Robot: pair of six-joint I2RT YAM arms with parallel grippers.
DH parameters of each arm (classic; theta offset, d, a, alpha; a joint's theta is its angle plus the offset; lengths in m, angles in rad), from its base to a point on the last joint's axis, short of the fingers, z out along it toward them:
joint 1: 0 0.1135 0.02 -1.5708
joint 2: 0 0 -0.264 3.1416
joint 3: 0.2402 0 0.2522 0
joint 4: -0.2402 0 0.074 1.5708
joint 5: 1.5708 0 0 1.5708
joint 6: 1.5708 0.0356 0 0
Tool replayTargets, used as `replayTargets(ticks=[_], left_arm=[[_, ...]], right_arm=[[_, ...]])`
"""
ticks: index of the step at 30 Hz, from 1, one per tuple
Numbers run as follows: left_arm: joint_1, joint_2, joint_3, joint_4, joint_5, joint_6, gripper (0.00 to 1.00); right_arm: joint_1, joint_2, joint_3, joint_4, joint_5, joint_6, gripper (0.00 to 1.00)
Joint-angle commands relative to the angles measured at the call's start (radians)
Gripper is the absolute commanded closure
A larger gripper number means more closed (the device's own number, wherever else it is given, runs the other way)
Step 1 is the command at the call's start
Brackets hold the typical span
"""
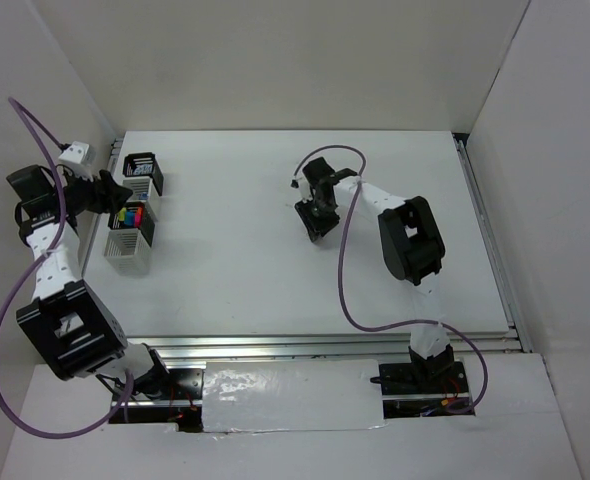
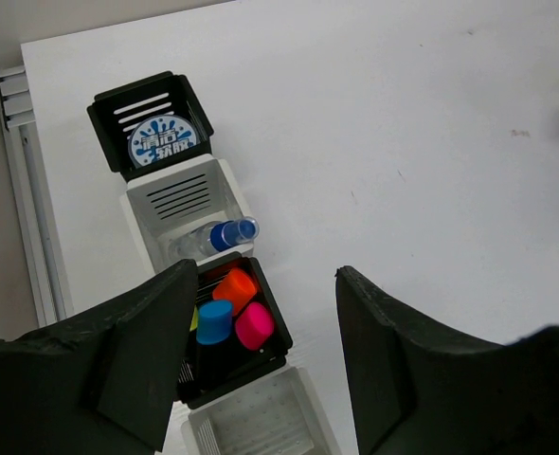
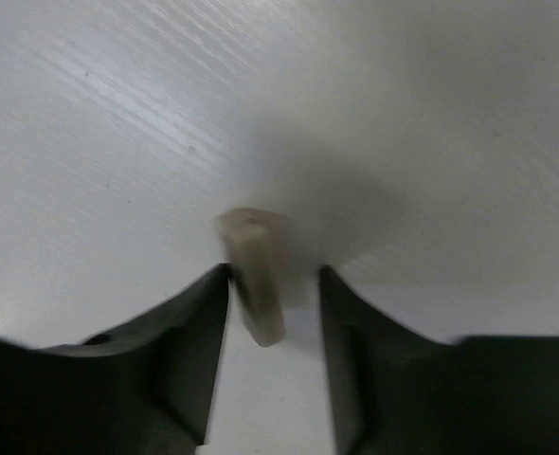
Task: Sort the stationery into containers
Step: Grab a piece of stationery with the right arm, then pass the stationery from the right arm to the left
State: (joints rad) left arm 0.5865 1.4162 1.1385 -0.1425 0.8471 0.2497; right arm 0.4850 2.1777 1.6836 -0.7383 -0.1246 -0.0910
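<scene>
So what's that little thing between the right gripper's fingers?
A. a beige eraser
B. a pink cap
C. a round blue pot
A: the right wrist view shows a small beige eraser between the fingers of the right gripper, with a gap left on one side of it.

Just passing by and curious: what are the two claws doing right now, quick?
Left gripper: open, holding nothing.
Right gripper: open around the eraser, not clamped; a gap shows on one side.
</scene>
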Motion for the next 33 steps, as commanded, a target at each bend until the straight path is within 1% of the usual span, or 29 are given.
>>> replayTargets(ticks=[1, 2, 3, 4, 5, 6, 8, 9, 10, 11, 12, 14, 15, 17, 18, 19, 20, 21, 22, 23, 24, 26, 27, 29, 30, 32, 33], left_arm=[[-0.017, -0.043, -0.014, 0.037, 0.061, -0.009, 0.28], [-0.03, -0.049, -0.017, 0.034, 0.078, -0.004, 0.28], [-0.036, -0.051, -0.019, 0.031, 0.086, 0.012, 0.29], [-0.06, -0.06, -0.022, 0.021, 0.093, 0.023, 0.3], [-0.073, -0.066, -0.029, 0.012, 0.118, 0.054, 0.31], [-0.086, -0.071, -0.032, 0.003, 0.131, 0.074, 0.31], [-0.14, -0.088, -0.045, -0.052, 0.177, 0.155, 0.33], [-0.158, -0.095, -0.052, -0.074, 0.197, 0.183, 0.33], [-0.197, -0.112, -0.068, -0.097, 0.222, 0.216, 0.33], [-0.22, -0.117, -0.077, -0.147, 0.248, 0.273, 0.33], [-0.238, -0.123, -0.086, -0.173, 0.288, 0.296, 0.34], [-0.299, -0.126, -0.114, -0.221, 0.335, 0.318, 0.33], [-0.33, -0.126, -0.132, -0.233, 0.396, 0.324, 0.33], [-0.373, -0.14, -0.154, -0.246, 0.42, 0.333, 0.34], [-0.431, -0.186, -0.201, -0.226, 0.393, 0.329, 0.34], [-0.459, -0.222, -0.232, -0.189, 0.367, 0.303, 0.34], [-0.494, -0.258, -0.268, -0.078, 0.331, 0.278, 0.34], [-0.526, -0.348, -0.352, -0.016, 0.295, 0.257, 0.33], [-0.578, -0.397, -0.393, 0.092, 0.206, 0.229, 0.33], [-0.635, -0.434, -0.425, 0.124, 0.16, 0.238, 0.33], [-0.698, -0.497, -0.468, 0.132, 0.085, 0.297, 0.33], [-0.758, -0.546, -0.488, 0.117, 0.026, 0.386, 0.34], [-0.804, -0.557, -0.499, 0.113, -0.014, 0.458, 0.35], [-0.849, -0.569, -0.506, 0.087, -0.029, 0.535, 0.37], [-0.862, -0.566, -0.507, 0.077, -0.036, 0.607, 0.39], [-0.889, -0.551, -0.502, 0.083, -0.063, 0.631, 0.42], [-0.893, -0.545, -0.5, 0.101, -0.069, 0.641, 0.43]], right_arm=[[0.01, 0.039, 0.025, -0.015, 0.0, -0.024, 0.59], [0.009, 0.036, 0.021, -0.015, -0.003, -0.032, 0.66], [0.01, 0.027, 0.015, -0.015, -0.01, -0.035, 0.81], [0.01, 0.021, 0.011, -0.018, -0.017, -0.038, 0.88], [0.01, 0.011, 0.001, -0.019, -0.029, -0.042, 0.97], [0.012, -0.014, -0.007, -0.019, -0.064, -0.047, 0.99], [0.013, -0.077, -0.045, -0.015, -0.116, -0.068, 1.0], [0.015, -0.105, -0.064, -0.003, -0.179, -0.078, 1.0], [0.018, -0.136, -0.083, 0.008, -0.205, -0.088, 1.0], [0.024, -0.172, -0.125, 0.019, -0.23, -0.108, 1.0], [0.027, -0.24, -0.149, 0.048, -0.275, -0.115, 1.0], [0.029, -0.295, -0.189, 0.065, -0.334, -0.122, 1.0], [0.029, -0.332, -0.19, 0.059, -0.401, -0.119, 1.0], [0.026, -0.348, -0.158, 0.016, -0.469, -0.108, 1.0], [0.023, -0.342, -0.139, -0.005, -0.507, -0.102, 1.0], [0.021, -0.34, -0.107, -0.024, -0.582, -0.101, 1.0], [0.02, -0.322, -0.092, -0.065, -0.624, -0.092, 1.0], [0.014, -0.306, -0.073, -0.084, -0.656, -0.084, 1.0], [0.01, -0.279, -0.038, -0.125, -0.731, -0.07, 1.0], [0.01, -0.262, -0.021, -0.144, -0.763, -0.067, 1.0], [0.01, -0.243, 0.011, -0.162, -0.786, -0.055, 1.0], [0.012, -0.2, 0.031, -0.197, -0.843, -0.026, 1.0], [0.013, -0.194, 0.034, -0.199, -0.859, -0.018, 1.0], [0.018, -0.194, 0.013, -0.184, -0.903, 0.002, 1.0], [0.02, -0.199, 0.004, -0.181, -0.92, -0.001, 1.0], [0.03, -0.211, -0.013, -0.194, -0.949, -0.032, 1.0], [0.038, -0.217, -0.019, -0.194, -0.94, -0.035, 1.0]])
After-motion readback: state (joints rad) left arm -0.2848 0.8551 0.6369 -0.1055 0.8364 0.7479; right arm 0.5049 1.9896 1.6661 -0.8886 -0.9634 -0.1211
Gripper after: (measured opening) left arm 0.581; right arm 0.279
